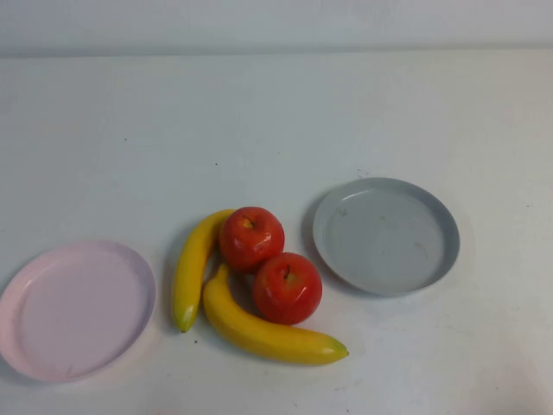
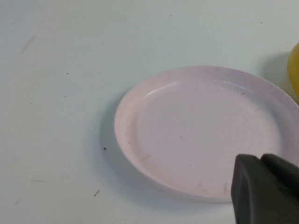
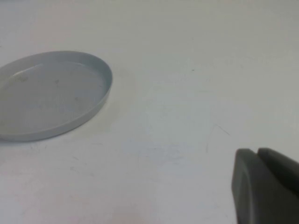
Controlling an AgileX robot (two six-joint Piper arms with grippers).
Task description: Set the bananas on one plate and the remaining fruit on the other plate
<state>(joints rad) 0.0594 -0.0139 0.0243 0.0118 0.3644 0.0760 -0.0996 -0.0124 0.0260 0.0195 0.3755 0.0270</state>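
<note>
White table (image 1: 276,112), bananas (image 1: 259,328) and apples (image 1: 286,288) between pink plate (image 1: 76,309) and grey plate (image 1: 385,235), left hand (image 2: 261,161) and right hand (image 3: 257,154) both clenched, empty

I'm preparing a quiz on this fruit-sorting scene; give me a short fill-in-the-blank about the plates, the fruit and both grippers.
1. The pink plate and the grey plate each hold ___ fruit.
2. Between the plates lie two bananas and two red ___.
3. The left gripper hangs in front of the ___ plate.
4. The right gripper, near the grey plate, is ___.

Missing words: no; apples; pink; shut
</note>
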